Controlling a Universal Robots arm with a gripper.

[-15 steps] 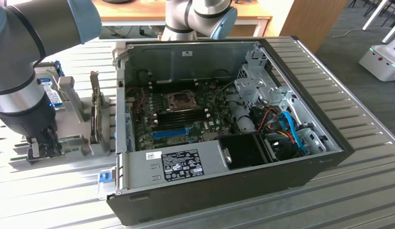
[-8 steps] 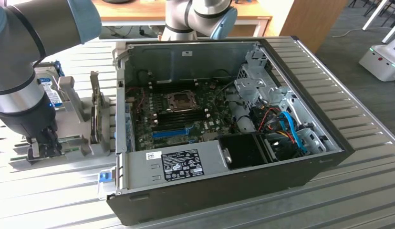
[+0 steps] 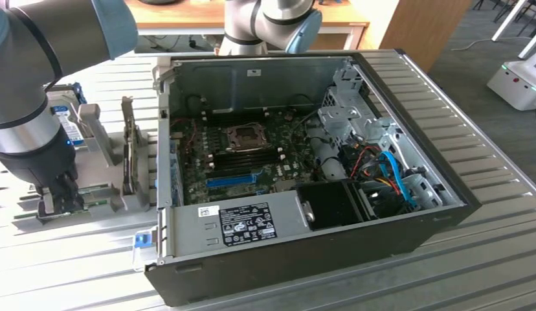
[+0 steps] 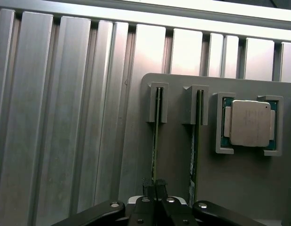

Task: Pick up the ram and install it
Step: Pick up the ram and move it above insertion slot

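The gripper [image 4: 154, 189] is down at the grey holder [image 4: 176, 160], which lies on the ribbed metal table [image 4: 65, 117] at the exterior view's left of the open computer case [image 3: 294, 259]. Its two fingers [image 4: 147, 188] are almost together and pinch the thin upper edge of the ram [image 4: 155, 141]. The ram stands on its edge in a narrow slot of the holder, and it is not lifted out. A second stick [image 4: 194, 141] stands just beside it in the next slot. Further along the holder, a square processor chip [image 4: 250, 123] lies flat in its own pocket.
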